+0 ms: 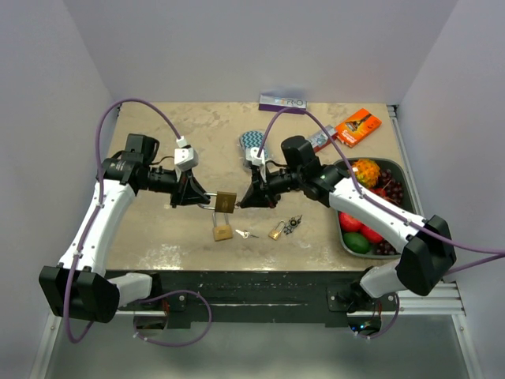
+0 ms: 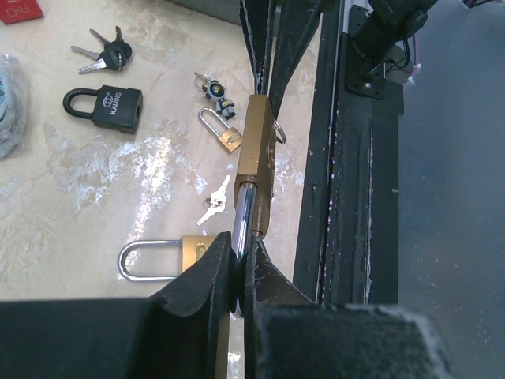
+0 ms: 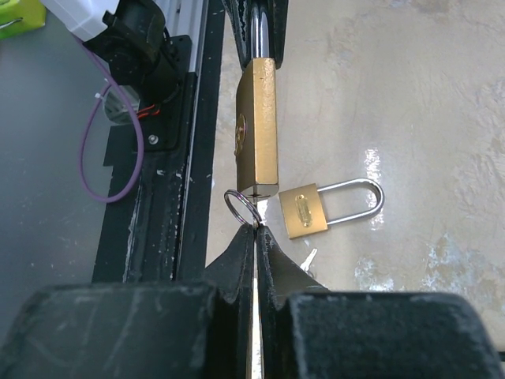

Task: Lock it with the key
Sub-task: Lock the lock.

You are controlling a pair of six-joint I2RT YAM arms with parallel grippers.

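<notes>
Firstly, left hand [image 2: 239,264]: closed tight on the steel shackle [image 2: 245,209] of the brass padlock [image 2: 256,150], which it held edge-on in the air above the table [image 1: 158,229].
Right hand [image 3: 256,237]: pinched shut on the key [image 3: 257,224], whose tip met the underside of the padlock body; the key ring [image 3: 226,209] hung just beside the fingertips.
Task's thing: the padlock hung midway between the two hands, over the middle of the table.
Shackle seating: could not be told from these views.
Beneath: a spare brass padlock [image 3: 304,211] and loose small keys [image 2: 213,201] lay on the table.
Risk, key: the grip looked thin, so a turn might have slid the key between the pads instead of rotating it.
Risk, padlock: twisting force could have spun the round shackle in the left hand, or pulled the lock free to drop.
</notes>
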